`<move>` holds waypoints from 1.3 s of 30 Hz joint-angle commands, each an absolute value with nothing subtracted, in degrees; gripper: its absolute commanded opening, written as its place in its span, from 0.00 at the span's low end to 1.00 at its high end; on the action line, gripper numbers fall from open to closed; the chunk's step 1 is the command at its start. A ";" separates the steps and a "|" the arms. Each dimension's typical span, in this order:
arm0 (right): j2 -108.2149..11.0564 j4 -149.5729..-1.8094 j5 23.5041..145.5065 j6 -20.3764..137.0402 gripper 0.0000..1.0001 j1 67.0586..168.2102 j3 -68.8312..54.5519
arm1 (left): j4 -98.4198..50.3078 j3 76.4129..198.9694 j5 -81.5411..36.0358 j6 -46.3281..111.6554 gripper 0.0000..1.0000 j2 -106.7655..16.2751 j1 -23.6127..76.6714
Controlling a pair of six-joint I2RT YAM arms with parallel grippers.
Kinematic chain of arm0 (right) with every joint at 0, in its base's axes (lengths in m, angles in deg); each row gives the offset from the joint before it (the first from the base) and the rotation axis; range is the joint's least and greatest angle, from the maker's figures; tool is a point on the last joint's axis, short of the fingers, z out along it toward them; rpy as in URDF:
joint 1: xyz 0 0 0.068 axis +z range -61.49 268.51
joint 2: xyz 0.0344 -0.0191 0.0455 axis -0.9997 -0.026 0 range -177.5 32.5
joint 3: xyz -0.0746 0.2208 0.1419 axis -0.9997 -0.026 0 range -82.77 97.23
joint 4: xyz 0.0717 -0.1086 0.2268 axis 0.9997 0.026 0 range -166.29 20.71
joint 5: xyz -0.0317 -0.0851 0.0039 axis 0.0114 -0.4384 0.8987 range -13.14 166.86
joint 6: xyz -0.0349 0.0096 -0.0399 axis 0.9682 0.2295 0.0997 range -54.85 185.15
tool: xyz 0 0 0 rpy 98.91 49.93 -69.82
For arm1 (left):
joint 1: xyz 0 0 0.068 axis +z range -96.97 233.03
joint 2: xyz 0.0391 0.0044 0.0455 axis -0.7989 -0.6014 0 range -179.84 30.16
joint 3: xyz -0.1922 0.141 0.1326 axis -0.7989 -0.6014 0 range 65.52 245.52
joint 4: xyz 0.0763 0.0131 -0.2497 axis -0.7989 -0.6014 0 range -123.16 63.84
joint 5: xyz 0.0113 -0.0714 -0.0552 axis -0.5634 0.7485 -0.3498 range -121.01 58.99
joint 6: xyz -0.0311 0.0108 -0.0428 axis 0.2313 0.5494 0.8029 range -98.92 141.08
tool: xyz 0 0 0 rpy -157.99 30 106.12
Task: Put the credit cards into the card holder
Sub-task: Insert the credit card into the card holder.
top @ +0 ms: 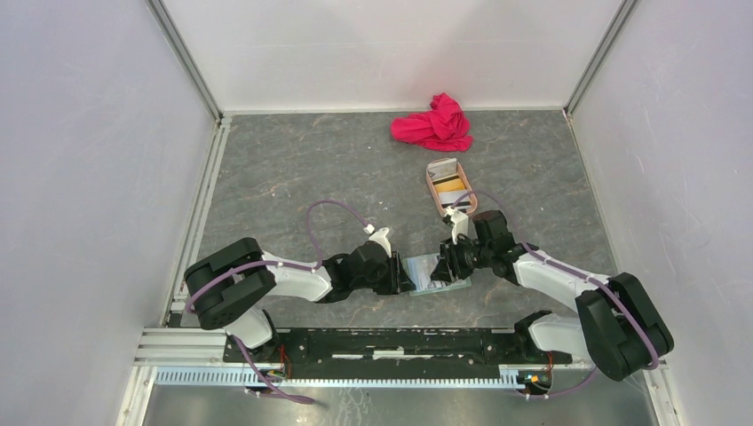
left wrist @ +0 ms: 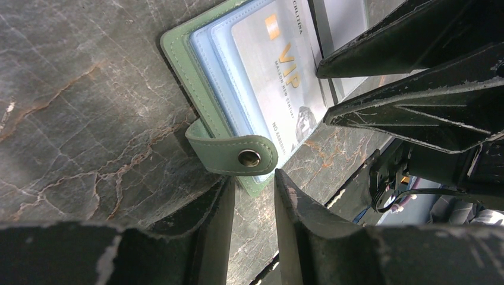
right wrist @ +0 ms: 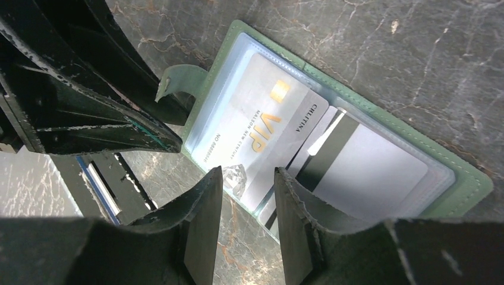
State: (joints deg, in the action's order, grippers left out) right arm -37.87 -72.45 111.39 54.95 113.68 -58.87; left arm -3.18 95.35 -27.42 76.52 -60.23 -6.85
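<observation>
The sage-green card holder (top: 433, 271) lies open on the table between my two grippers. In the left wrist view its snap tab (left wrist: 238, 155) curls up just beyond my fingertips, and a silver VIP card (left wrist: 279, 77) sits in the pale blue sleeves. My left gripper (left wrist: 254, 178) is slightly open, with the holder's corner at its tips. In the right wrist view my right gripper (right wrist: 248, 178) is slightly open over the near edge of the VIP card (right wrist: 261, 127). A grey card with a black stripe (right wrist: 362, 169) lies in the holder's other half. An orange-yellow card (top: 451, 184) rests in the tray.
The pinkish-tan oval tray (top: 431, 189) stands just behind the right gripper. A crumpled pink cloth (top: 435, 124) lies at the back. White walls close in the table on three sides. The arms' mounting rail (top: 382, 342) runs along the near edge.
</observation>
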 commanded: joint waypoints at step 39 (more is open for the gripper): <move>-41.95 -83.24 120.64 47.77 0.44 113.76 -58.87 | -4.81 93.25 -26.95 74.52 0.39 -60.21 -7.28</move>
State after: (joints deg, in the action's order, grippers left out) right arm -42.65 -79.18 117.14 48.79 113.74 -58.63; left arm -2.08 94.78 -27.37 76.52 -60.23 -6.85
